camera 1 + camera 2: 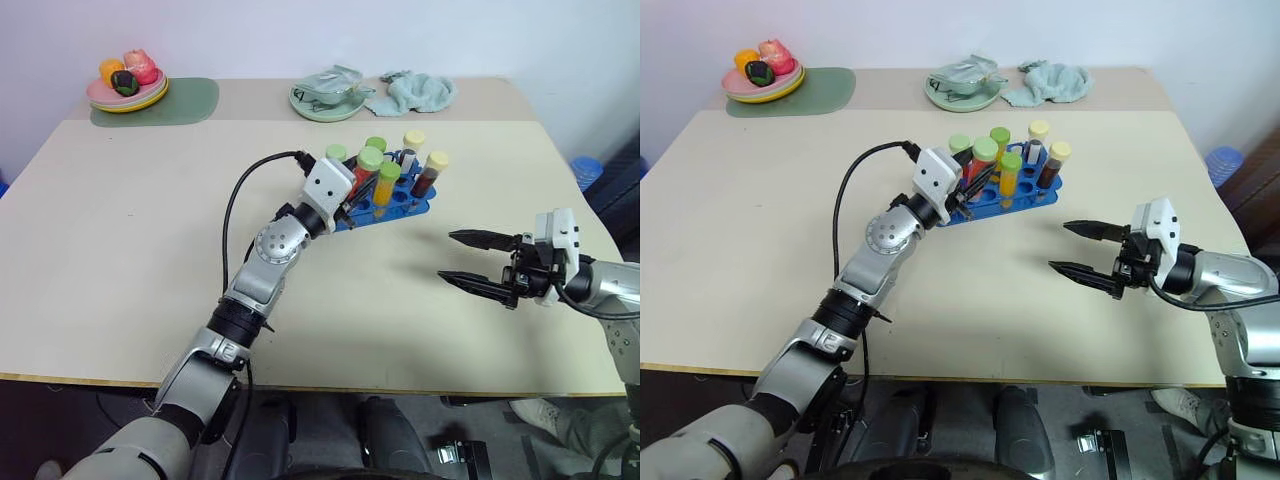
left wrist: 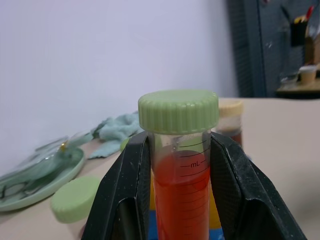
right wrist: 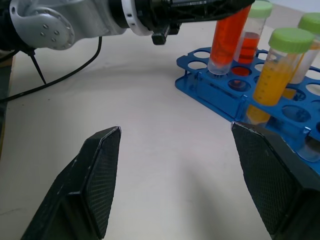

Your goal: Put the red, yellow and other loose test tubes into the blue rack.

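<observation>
My left gripper [image 1: 352,195] is shut on the red test tube [image 2: 182,190], which has a light green cap [image 1: 370,158]. It holds the tube slightly tilted over the near left end of the blue rack [image 1: 415,208]. The tube's lower end [image 3: 218,67] sits at a hole in the rack; I cannot tell whether it has gone in. The yellow tube [image 3: 277,75] with its green cap and a dark brown tube [image 1: 428,175] with a pale yellow cap stand in the rack among other capped tubes. My right gripper [image 1: 447,257] hovers open and empty above the table, to the right of the rack.
At the back left a plate [image 1: 127,97] of toy food sits on a green mat [image 1: 190,100]. A pale green dish [image 1: 325,100] and a teal cloth [image 1: 420,90] lie at the back, behind the rack. Bare tabletop lies in front of the rack.
</observation>
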`<control>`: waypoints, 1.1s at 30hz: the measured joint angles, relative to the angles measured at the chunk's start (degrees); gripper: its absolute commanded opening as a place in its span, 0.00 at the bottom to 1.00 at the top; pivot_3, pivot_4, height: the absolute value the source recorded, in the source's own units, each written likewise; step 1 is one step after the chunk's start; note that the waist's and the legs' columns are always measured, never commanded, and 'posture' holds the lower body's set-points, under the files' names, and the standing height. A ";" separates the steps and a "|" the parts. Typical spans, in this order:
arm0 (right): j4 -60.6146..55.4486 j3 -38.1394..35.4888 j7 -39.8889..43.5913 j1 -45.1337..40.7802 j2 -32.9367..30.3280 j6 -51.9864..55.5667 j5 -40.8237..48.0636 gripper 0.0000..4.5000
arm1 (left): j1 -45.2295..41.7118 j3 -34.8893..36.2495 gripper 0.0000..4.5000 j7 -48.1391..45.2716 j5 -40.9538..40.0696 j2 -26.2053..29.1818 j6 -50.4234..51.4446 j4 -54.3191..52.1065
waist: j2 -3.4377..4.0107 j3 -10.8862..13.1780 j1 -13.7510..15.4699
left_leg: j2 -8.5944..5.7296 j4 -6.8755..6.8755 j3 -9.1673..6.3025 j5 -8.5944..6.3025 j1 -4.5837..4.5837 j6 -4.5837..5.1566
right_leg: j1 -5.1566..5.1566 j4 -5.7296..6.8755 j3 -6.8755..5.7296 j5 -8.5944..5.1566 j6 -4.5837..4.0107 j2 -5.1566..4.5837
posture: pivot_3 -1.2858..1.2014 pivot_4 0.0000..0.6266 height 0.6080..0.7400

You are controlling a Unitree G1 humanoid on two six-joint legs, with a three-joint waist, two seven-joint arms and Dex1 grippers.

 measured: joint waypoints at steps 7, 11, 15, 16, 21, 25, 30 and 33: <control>-1.00 -0.81 -2.96 -0.27 1.48 -0.24 0.07 0.80 | 0.00 1.72 0.34 -0.14 2.03 -1.39 -1.12 2.51 | 0.00 0.00 0.01 | 0.00 0.00 -0.02 0.00 0.00 0.00 | 0.00 0.00 0.00 0.00 0.00 0.00 | 0.52 0.24 1.00; -1.03 -1.14 -4.18 -0.29 1.70 -1.37 -0.02 0.80 | 0.00 2.57 0.34 -0.82 2.00 -2.00 -1.11 2.56 | 0.00 0.00 0.02 | 0.00 0.00 -0.02 0.00 0.00 0.00 | 0.00 0.00 -0.01 0.00 0.00 0.00 | 0.52 0.24 1.00; -0.99 -2.45 -5.43 0.06 1.77 -1.94 -0.06 0.80 | 0.01 2.93 0.34 -1.87 1.85 -3.06 -0.98 2.60 | 0.00 0.00 0.04 | 0.00 0.00 -0.02 0.00 0.00 0.00 | 0.00 0.00 -0.01 0.00 0.00 0.00 | 0.52 0.24 1.00; -1.04 -3.23 -5.67 0.75 1.74 -2.11 -0.03 0.80 | 0.01 3.01 0.34 -2.14 1.85 -3.36 -0.89 2.60 | 0.00 0.00 0.04 | 0.00 -0.01 -0.02 0.00 0.00 0.00 | 0.01 0.00 -0.01 0.00 0.00 0.00 | 0.52 0.24 1.00; -1.17 -6.58 -6.12 5.67 1.71 -2.49 -0.01 0.80 | 0.15 4.52 0.34 -2.66 1.34 -3.81 0.32 2.67 | 0.00 0.00 0.00 | 0.00 0.00 -0.01 -0.01 0.02 0.02 | 0.04 0.00 -0.01 0.00 0.01 0.01 | 0.52 0.24 1.00; -1.28 -7.90 -6.43 7.85 1.71 -2.66 -0.01 0.80 | -0.19 5.10 0.34 -2.29 1.88 -3.85 -0.11 3.86 | 0.04 -0.02 -0.24 | 0.01 -0.01 0.00 -0.02 0.12 0.03 | 0.11 0.01 0.00 0.00 0.01 0.03 | 0.52 0.24 1.00; -2.99 -7.89 -7.28 8.00 1.99 -3.01 0.01 0.80 | -0.25 5.20 0.34 -1.65 2.57 -3.77 -1.07 4.96 | 0.07 -0.06 -0.16 | 0.01 -0.01 -0.01 -0.02 0.18 0.04 | 0.20 0.00 0.00 0.00 0.01 0.03 | 0.52 0.24 1.00; -3.05 -7.89 -7.29 8.07 2.12 -3.45 0.01 0.80 | -0.52 6.03 0.34 -1.00 3.01 -3.60 -1.19 5.59 | 0.07 -0.07 -0.14 | 0.01 -0.01 -0.01 -0.02 0.19 0.04 | 0.20 0.00 -0.01 0.00 0.01 0.03 | 0.52 0.24 1.00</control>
